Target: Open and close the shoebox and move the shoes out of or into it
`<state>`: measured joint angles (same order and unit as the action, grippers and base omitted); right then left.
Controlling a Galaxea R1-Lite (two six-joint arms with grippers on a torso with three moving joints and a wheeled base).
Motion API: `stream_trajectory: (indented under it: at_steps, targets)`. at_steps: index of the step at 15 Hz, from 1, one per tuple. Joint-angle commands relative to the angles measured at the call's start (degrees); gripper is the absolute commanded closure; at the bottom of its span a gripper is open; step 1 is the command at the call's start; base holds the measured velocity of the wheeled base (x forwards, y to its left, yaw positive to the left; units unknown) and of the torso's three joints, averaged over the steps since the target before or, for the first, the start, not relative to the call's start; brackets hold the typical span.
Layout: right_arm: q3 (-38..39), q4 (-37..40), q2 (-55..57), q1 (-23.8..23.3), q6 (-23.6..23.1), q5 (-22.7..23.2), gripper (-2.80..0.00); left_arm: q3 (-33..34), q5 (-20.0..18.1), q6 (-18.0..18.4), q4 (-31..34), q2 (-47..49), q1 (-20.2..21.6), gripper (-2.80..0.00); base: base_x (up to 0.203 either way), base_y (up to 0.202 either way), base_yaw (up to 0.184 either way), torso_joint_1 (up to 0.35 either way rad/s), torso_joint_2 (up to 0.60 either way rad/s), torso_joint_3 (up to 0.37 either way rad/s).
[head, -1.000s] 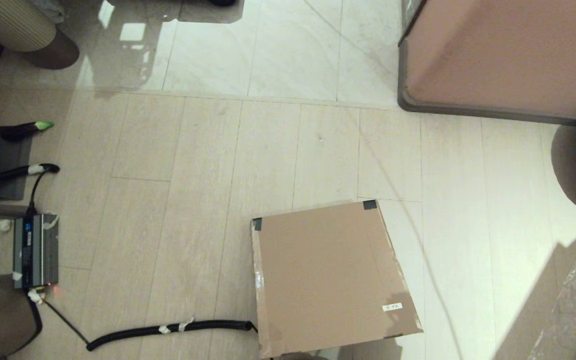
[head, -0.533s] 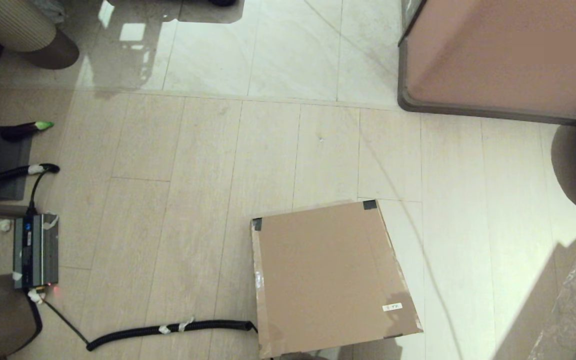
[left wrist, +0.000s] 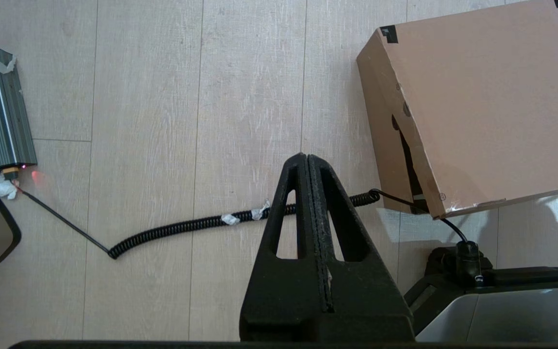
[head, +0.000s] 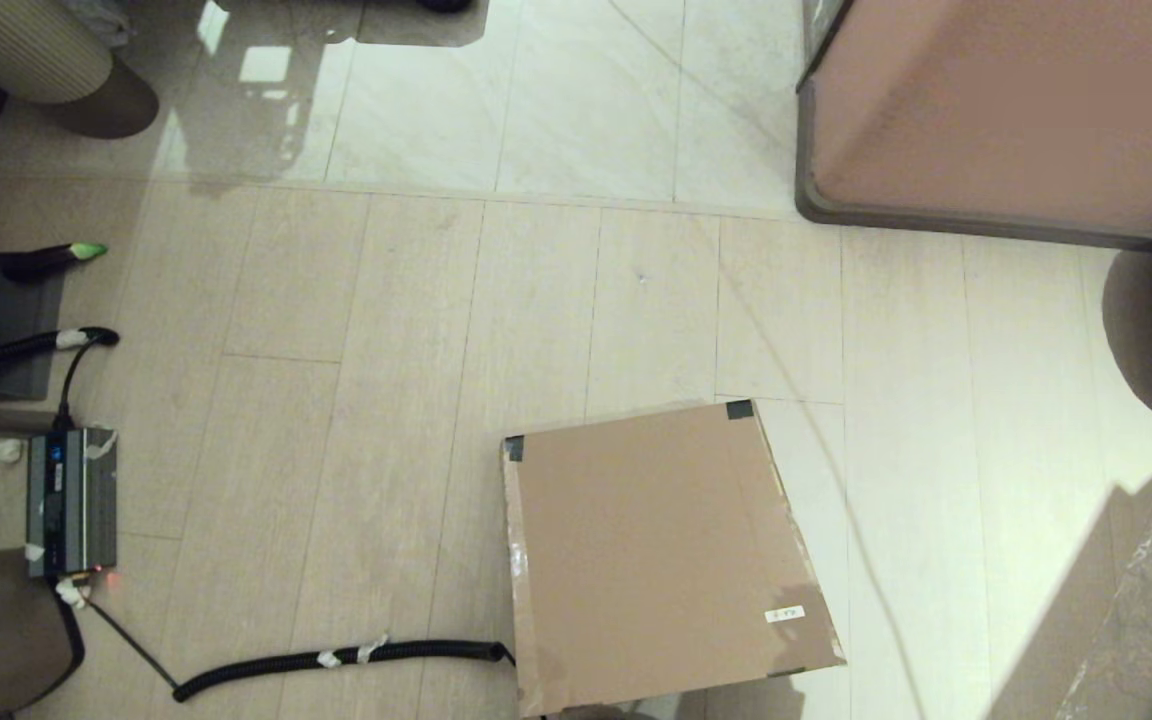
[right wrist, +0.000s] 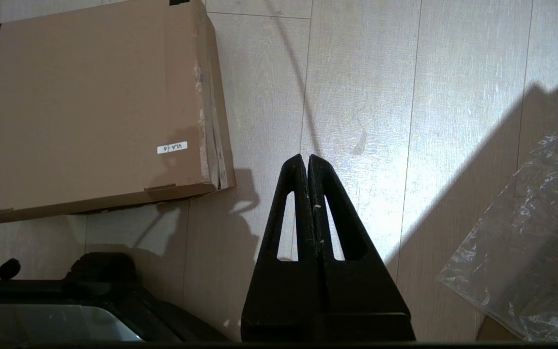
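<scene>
The brown cardboard shoebox point(head: 661, 555) sits on the floor in front of me with its flip lid down, dark tape at its two far corners and a small white label point(head: 784, 614) near its right front corner. It also shows in the left wrist view, shoebox point(left wrist: 482, 102), and in the right wrist view, shoebox point(right wrist: 90, 106). The shoes are hidden from every view. My left gripper point(left wrist: 306, 156) hangs shut and empty above the floor left of the box. My right gripper point(right wrist: 305, 157) hangs shut and empty right of the box. Neither arm shows in the head view.
A coiled black cable point(head: 336, 657) runs along the floor from the grey power unit point(head: 71, 500) to the box's left front corner. A large pinkish-brown panel with a grey rim point(head: 1006, 110) stands at the back right. Clear plastic sheeting point(right wrist: 535, 252) lies at the right.
</scene>
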<state>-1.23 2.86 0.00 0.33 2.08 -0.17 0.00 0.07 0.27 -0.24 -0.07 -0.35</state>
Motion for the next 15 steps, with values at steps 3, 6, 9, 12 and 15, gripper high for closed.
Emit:
stream_trajectory:
  at_steps: [3, 6, 9, 12, 15]
  targets:
    - [0.0, 0.04, 0.09, 0.02, 0.02, 0.0, 0.0, 0.0, 0.01, 0.0, -0.02, -0.01, 0.0, 0.0, 0.0, 0.0, 0.0, 0.0, 0.0, 0.0]
    - [0.0, 0.04, 0.09, 0.02, 0.02, 0.0, 0.0, 0.0, 0.01, 0.0, -0.02, -0.01, 0.0, 0.0, 0.0, 0.0, 0.0, 0.0, 0.0, 0.0]
    - [0.0, 0.04, 0.09, 0.02, 0.02, 0.0, 0.0, 0.0, 0.01, 0.0, -0.02, -0.01, 0.0, 0.0, 0.0, 0.0, 0.0, 0.0, 0.0, 0.0]
    - [0.0, 0.04, 0.09, 0.02, -0.05, 0.0, 0.0, 0.0, 0.01, 0.0, -0.02, -0.01, 0.0, 0.0, 0.0, 0.0, 0.0, 0.0, 0.0, 0.0]
    - [0.0, 0.04, 0.09, 0.02, 0.02, 0.0, 0.0, 0.0, 0.01, 0.0, -0.02, -0.01, 0.0, 0.0, 0.0, 0.0, 0.0, 0.0, 0.0, 0.0]
